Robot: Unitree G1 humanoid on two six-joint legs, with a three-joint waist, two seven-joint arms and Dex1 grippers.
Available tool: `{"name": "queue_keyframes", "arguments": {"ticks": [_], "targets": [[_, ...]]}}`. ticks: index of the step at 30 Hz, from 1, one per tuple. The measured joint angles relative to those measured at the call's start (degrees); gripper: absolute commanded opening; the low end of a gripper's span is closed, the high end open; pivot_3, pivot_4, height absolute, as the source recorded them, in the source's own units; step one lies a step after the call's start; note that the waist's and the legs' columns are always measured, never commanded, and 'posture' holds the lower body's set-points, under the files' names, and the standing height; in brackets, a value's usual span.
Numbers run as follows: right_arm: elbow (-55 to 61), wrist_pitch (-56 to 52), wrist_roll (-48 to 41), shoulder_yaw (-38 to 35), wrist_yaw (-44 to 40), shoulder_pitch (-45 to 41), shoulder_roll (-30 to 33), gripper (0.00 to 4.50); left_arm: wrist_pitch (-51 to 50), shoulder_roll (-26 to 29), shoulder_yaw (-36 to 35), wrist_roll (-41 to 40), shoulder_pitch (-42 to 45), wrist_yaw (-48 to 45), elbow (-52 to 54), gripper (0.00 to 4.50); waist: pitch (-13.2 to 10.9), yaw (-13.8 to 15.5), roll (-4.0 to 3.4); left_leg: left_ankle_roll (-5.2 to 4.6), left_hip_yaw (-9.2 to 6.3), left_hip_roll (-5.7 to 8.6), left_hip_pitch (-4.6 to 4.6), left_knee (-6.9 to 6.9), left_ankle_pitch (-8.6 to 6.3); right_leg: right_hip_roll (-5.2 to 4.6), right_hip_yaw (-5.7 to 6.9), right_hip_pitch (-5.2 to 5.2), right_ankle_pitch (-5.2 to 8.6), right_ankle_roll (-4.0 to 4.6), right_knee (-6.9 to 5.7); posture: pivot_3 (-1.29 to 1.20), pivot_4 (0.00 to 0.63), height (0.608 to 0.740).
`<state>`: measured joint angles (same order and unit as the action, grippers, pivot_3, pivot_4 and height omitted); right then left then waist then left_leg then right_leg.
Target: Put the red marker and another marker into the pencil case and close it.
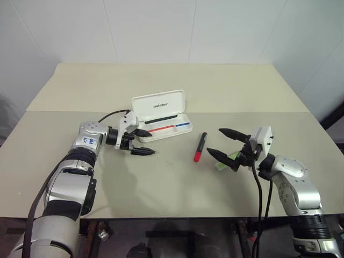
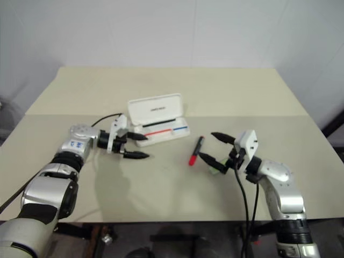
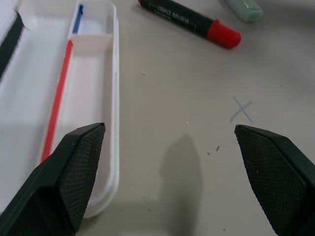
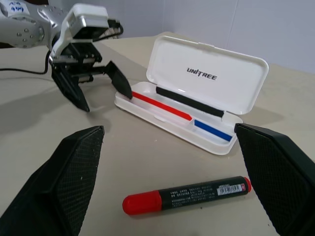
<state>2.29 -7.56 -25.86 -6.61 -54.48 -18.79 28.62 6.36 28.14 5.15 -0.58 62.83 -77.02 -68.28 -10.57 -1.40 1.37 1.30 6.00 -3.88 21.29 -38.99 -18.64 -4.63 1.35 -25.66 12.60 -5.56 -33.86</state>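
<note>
Left eye view, going from left to right: the left claw [image 1: 142,142] hangs with its fingers spread wide and empty, just beside the near left end of the pencil case [image 1: 161,114]. The case lies open on the counter [image 1: 172,183], lid propped up at the back, tray facing up. It looks like light, stiff plastic that would skid if nudged, so closing it probably means pressing the lid down from above rather than pinching it.

Right of the case, apart from it, lies the red marker [image 1: 200,147], red cap toward the robot. Being round, hard and smooth, it may roll; a grip across the middle of the black barrel looks safest.

Next comes the pale-green marker [image 1: 221,164], partly hidden behind the right claw [image 1: 226,144], flat and likely light. That claw is also wide open, holding nothing.
</note>
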Motion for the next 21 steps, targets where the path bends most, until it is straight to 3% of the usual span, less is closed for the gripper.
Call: {"name": "queue_keyframes", "arguments": {"ticks": [21], "targets": [[0.36,0.01,-0.02,0.02,0.76,-0.35,-0.01,4.5,1.31,-3.19,1.94,8.26,4.23,10.79,-5.19,4.49,0.0,-0.04,0.02,-0.04,0.0,0.0,-0.04,-0.02,-0.02,0.0,-0.01,0.03,-0.01,-0.01,-0.02,0.0,0.15,0.74]]}}
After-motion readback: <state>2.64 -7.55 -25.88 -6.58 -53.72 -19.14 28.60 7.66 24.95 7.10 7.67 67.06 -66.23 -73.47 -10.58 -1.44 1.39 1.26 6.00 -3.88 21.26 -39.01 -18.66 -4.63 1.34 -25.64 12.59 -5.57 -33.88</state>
